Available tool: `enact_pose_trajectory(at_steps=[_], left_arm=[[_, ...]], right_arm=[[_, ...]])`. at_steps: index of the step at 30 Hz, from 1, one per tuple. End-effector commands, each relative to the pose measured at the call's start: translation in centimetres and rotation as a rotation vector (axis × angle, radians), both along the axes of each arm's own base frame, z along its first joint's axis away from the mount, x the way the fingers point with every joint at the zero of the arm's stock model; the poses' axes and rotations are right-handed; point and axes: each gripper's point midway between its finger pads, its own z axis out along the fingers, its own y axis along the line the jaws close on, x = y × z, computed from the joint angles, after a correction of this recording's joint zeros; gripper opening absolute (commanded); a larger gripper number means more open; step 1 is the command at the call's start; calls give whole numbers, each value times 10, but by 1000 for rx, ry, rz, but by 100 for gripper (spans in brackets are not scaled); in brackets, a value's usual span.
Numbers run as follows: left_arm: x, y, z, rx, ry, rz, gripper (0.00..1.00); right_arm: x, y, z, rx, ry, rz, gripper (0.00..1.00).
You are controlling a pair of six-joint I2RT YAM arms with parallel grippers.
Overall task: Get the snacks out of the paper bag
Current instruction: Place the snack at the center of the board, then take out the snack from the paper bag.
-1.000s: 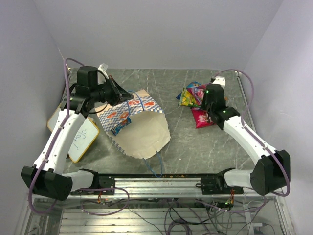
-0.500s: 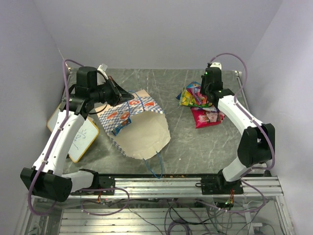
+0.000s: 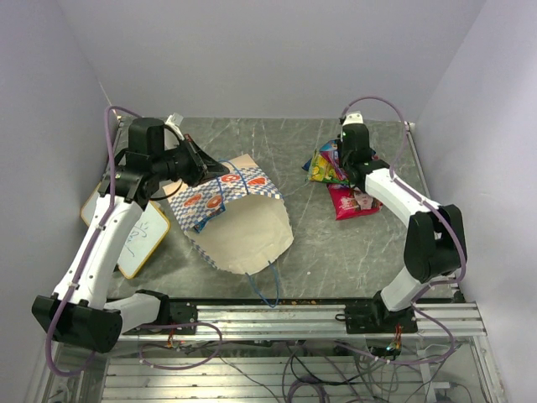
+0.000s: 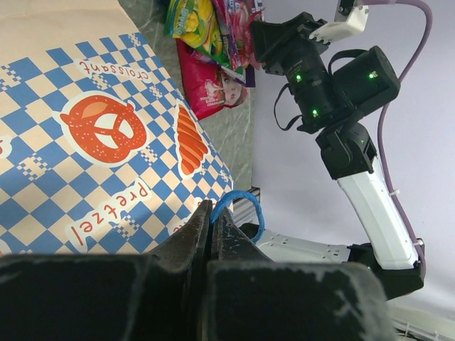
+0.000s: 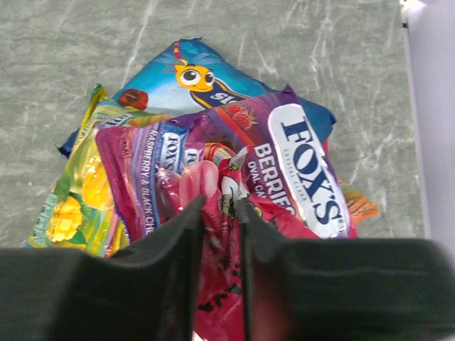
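At the tips of my left gripper (image 4: 212, 209) no gap shows: the fingers (image 4: 186, 240) are pressed together on a blue cord handle of the paper bag (image 4: 106, 135). My right gripper (image 5: 219, 202) stands a narrow slit apart, with a red packet between its fingers, low over the snacks (image 5: 213, 135); I cannot tell whether it touches them. A magenta berry packet (image 5: 298, 167) tops the heap, with a blue one (image 5: 192, 74) and a yellow-green one (image 5: 75, 195) under it. The bag lies left of centre, its cream inside facing up. Bare table (image 3: 336, 252) separates bag and heap. The heap sits near the right wall, and a whiteboard (image 3: 138, 239) lies beside my left arm.
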Motion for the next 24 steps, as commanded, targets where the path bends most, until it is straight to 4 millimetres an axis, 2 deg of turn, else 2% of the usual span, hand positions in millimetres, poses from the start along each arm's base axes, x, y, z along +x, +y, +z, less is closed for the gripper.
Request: enact_pose_trajectory(at_steps=[1, 5, 7, 9, 12, 15, 21, 24], left_arm=[[-4, 0, 10, -3, -11, -29, 7], [-2, -1, 14, -17, -27, -28, 7], [-2, -1, 16, -18, -32, -30, 7], [-2, -2, 16, -10, -35, -40, 7], [-1, -2, 17, -4, -32, -51, 7], [1, -5, 13, -28, -27, -50, 7], [2, -9, 1, -52, -5, -67, 7], [3, -10, 0, -47, -4, -79, 7]], right_arm=[[-2, 12, 16, 61, -44, 27, 36], [-15, 9, 55, 106, -116, 14, 65], [-22, 9, 68, 120, -137, 22, 68], [-30, 13, 72, 162, -136, 39, 68], [-46, 32, 59, 291, -97, 76, 68], [-71, 49, 41, 406, -42, 80, 68], [-139, 83, 15, 500, 13, 188, 68], [-170, 106, 12, 571, 40, 290, 68]])
